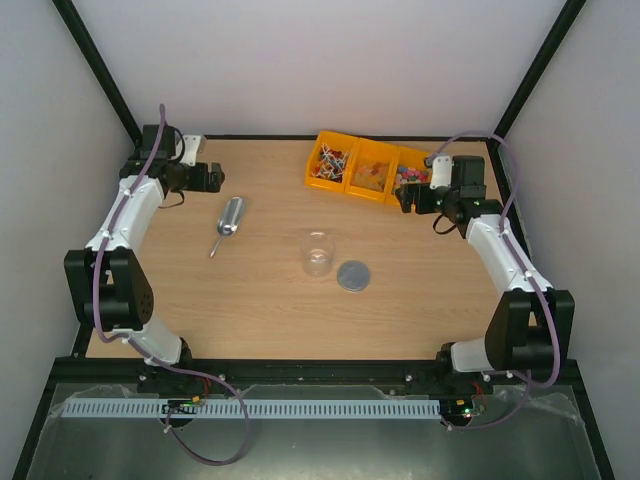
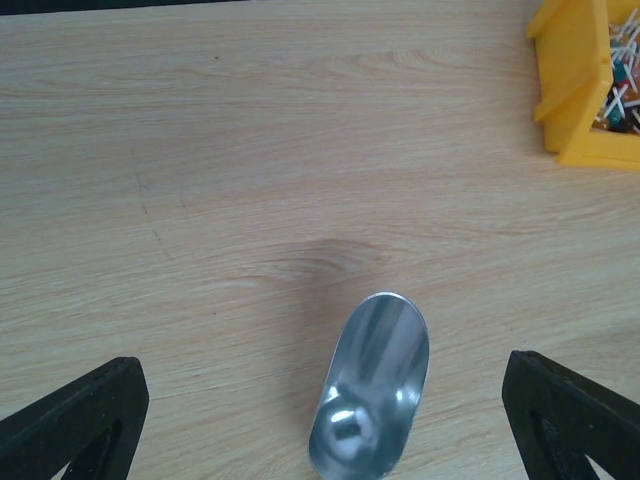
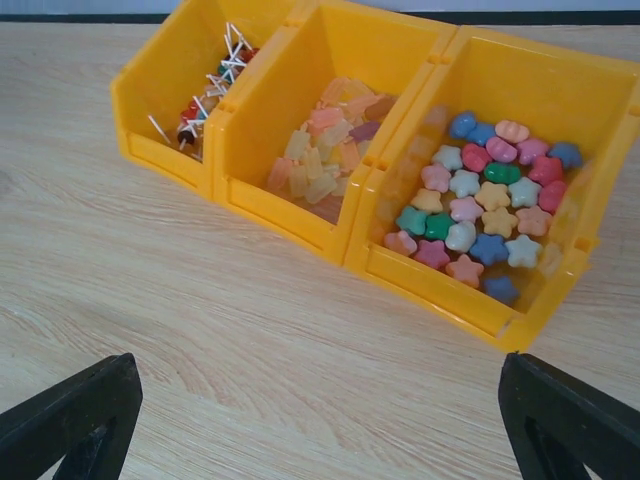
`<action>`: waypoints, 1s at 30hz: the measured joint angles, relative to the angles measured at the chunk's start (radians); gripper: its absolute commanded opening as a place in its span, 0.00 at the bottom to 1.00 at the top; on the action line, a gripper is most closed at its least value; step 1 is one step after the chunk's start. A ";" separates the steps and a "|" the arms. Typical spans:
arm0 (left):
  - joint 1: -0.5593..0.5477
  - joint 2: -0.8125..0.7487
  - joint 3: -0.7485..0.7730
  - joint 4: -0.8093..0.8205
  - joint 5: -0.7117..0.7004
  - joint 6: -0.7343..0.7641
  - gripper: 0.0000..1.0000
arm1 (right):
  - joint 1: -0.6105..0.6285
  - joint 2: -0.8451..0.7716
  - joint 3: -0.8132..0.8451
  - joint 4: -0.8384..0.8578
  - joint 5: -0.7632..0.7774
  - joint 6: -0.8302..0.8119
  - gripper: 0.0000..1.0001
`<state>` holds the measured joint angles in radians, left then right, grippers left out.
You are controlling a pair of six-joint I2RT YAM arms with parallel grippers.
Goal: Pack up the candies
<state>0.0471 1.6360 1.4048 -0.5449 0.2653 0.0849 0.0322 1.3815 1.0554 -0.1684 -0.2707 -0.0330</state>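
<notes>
The left fingers [image 2: 80,420] are spread wide and hold nothing. Between them on the wooden tabletop [image 2: 250,150] lies the silver metal scoop [image 2: 370,390], well to the left of the row of three yellow plastic bins [image 2: 585,80]. The right fingers [image 3: 70,420] are just as wide and empty, hovering just in front of that row.

All the candies are in the bins: stick-mounted red, white and dark pieces [image 3: 215,85] in the left bin, translucent amber-orange pieces [image 3: 320,150] in the middle, pastel star-shaped sweets [image 3: 480,210] in the right.

The scoop is rounded and polished, so a pinch on its bowl could make it roll or squirt free. The tangled sticks may come out in clumps and spill. The clear plastic cup [image 1: 317,252] in front of the bins looks light enough to tip if nudged.
</notes>
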 measured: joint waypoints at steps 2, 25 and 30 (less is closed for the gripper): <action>0.004 -0.007 -0.016 0.008 0.008 0.022 0.99 | 0.000 0.011 0.016 -0.003 -0.013 0.007 0.99; 0.102 -0.100 -0.579 0.256 0.145 0.491 0.90 | 0.000 0.165 0.162 -0.119 -0.128 0.004 0.98; 0.097 -0.047 -0.601 0.309 0.130 0.512 0.86 | -0.001 0.206 0.186 -0.151 -0.088 0.008 0.99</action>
<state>0.1444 1.5894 0.8036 -0.2356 0.3950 0.5968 0.0311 1.5879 1.2415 -0.3199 -0.3588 -0.0250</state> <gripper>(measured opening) 0.886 0.986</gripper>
